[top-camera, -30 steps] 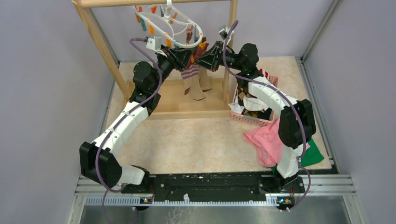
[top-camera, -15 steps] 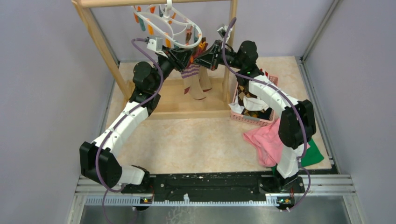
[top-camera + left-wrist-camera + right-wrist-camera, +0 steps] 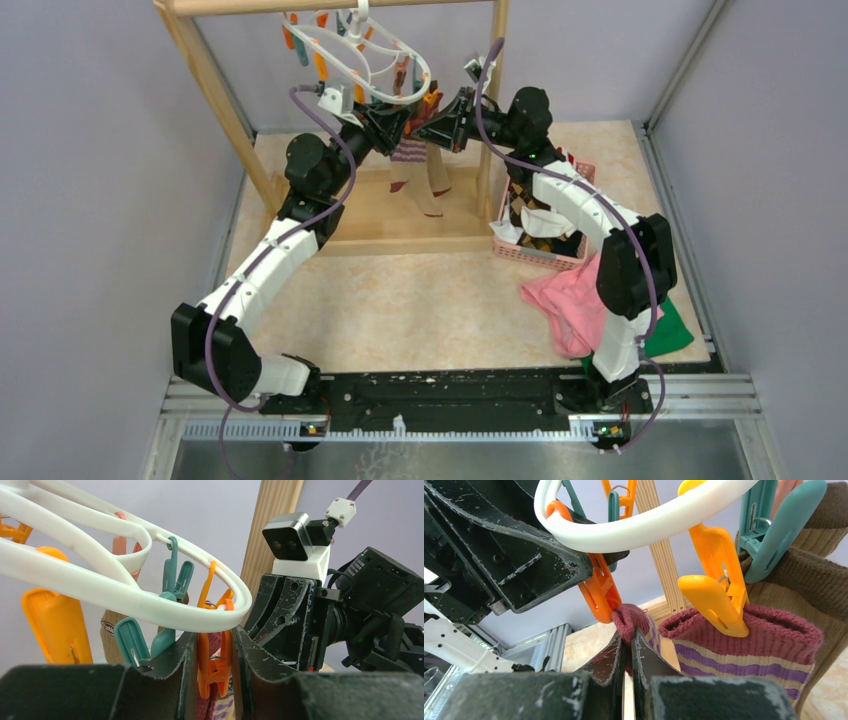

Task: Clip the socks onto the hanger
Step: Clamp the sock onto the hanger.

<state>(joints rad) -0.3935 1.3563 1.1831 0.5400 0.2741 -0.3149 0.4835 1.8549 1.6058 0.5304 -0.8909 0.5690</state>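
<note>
I'm holding both arms still, so the striped sock (image 3: 630, 620) clenched in my right fingers (image 3: 651, 667) now meets the hanger's (image 3: 100, 582) orange clip (image 3: 212, 667), squeezed by my left fingers (image 3: 175, 680).

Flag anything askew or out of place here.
The hanger looks tilted, not level, where the left gripper squeezes an orange clip. A pink cloth and a green cloth lie crumpled by the right arm's base, outside the pink basket. No spill or damage visible.
</note>
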